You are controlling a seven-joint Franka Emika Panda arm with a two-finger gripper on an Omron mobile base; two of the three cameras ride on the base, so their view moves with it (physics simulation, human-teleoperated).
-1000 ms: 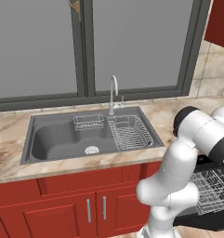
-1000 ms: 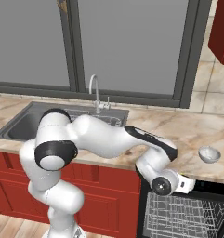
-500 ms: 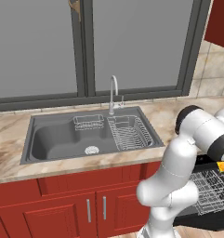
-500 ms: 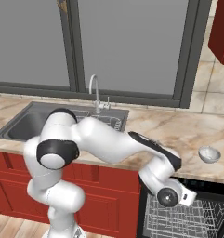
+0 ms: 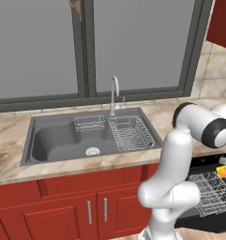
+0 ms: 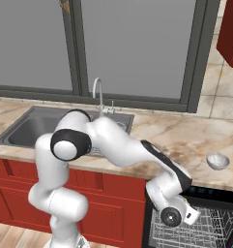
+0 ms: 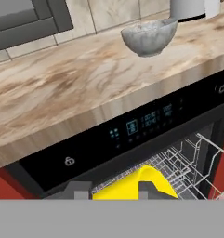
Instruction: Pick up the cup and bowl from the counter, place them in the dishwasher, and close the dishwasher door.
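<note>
The hand [image 7: 114, 190] shows just two dark fingertips [image 7: 81, 189] at the bottom of its own view, with a yellow object [image 7: 132, 183] between them, cut by the frame so its shape cannot be made out. Beyond the hand, the dishwasher [image 6: 205, 227] runs off the right and bottom edges, most of its wire rack [image 7: 190, 158] unseen. Far above the hand on the desk [image 7: 67, 93], behind the grey bowl [image 7: 148, 35], a white object [image 7: 190, 8] is cropped at the top, too little showing to name it.
</note>
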